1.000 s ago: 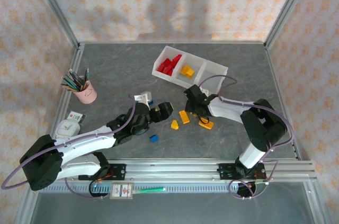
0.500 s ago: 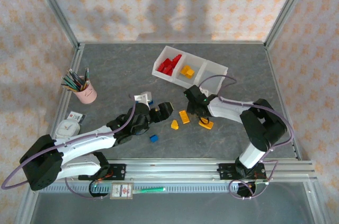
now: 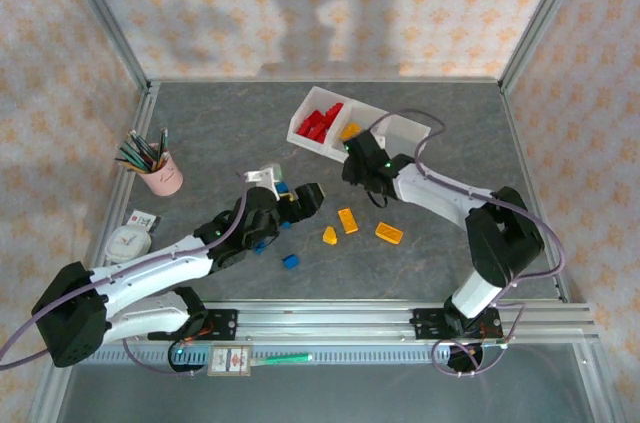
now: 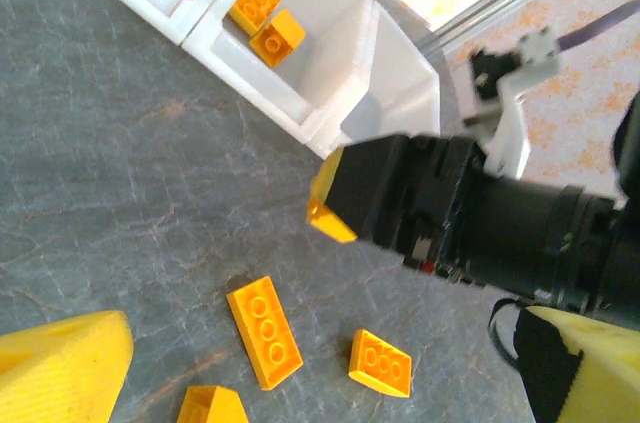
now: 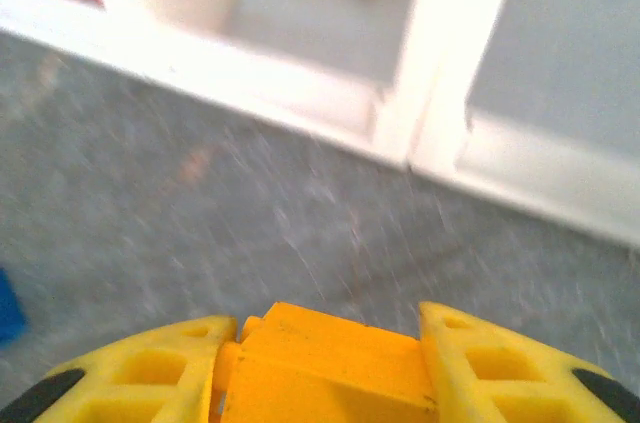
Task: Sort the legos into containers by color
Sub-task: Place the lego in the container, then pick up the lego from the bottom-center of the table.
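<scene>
The white three-compartment tray (image 3: 400, 130) stands at the back centre, with red legos (image 3: 318, 123) in its left compartment and orange ones (image 3: 351, 133) in the middle one. My right gripper (image 3: 358, 165) hovers just in front of the tray, shut on an orange brick (image 5: 335, 368) that sits between its yellow fingers (image 5: 130, 373). Three orange legos (image 3: 347, 220) lie loose on the table, and a blue one (image 3: 290, 261) lies nearer me. My left gripper (image 3: 305, 200) hangs open to the left of them with nothing between its fingers (image 4: 60, 363).
A pink pencil cup (image 3: 162, 177) and a small white clock (image 3: 128, 241) stand at the left. The tray's right compartment (image 4: 395, 93) looks bare. Metal frame rails (image 3: 400, 315) run along the near edge and up the sides.
My right gripper closed on an orange brick, lifted it off the table and carried it back toward the tray. The left arm shifted slightly back.
</scene>
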Motion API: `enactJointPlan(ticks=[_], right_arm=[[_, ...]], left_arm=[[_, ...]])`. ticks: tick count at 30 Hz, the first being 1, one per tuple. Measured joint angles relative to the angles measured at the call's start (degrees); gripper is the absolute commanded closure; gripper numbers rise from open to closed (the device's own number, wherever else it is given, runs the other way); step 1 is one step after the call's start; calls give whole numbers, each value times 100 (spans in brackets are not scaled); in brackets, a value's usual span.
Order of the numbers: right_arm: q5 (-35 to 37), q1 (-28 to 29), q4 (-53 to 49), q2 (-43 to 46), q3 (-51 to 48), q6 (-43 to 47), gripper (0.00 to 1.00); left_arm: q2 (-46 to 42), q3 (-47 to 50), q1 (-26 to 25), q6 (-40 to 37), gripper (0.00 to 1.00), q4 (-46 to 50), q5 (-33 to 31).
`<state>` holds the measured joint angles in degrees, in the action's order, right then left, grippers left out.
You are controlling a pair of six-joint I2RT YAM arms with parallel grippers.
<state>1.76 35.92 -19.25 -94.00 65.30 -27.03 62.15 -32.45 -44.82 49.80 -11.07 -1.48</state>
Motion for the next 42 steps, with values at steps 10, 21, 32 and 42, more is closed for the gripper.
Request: enactJointPlan(ticks=[10,21,32,42], right_arm=[[181,-553,42,-1447,1939,614,62],[190,-750,-234,-2555,3073,925,44],[142,-748,-302,-2511,3145,935,36],[-74,-737,-262,-1095,1849,870,30]], left_arm=[[208,-393,721,-289,1,138,271],[636,-579,822,-382,1,133,577],[634,-579,824,-382,1,136,614],[407,-562,824,-378,1,136,756]])
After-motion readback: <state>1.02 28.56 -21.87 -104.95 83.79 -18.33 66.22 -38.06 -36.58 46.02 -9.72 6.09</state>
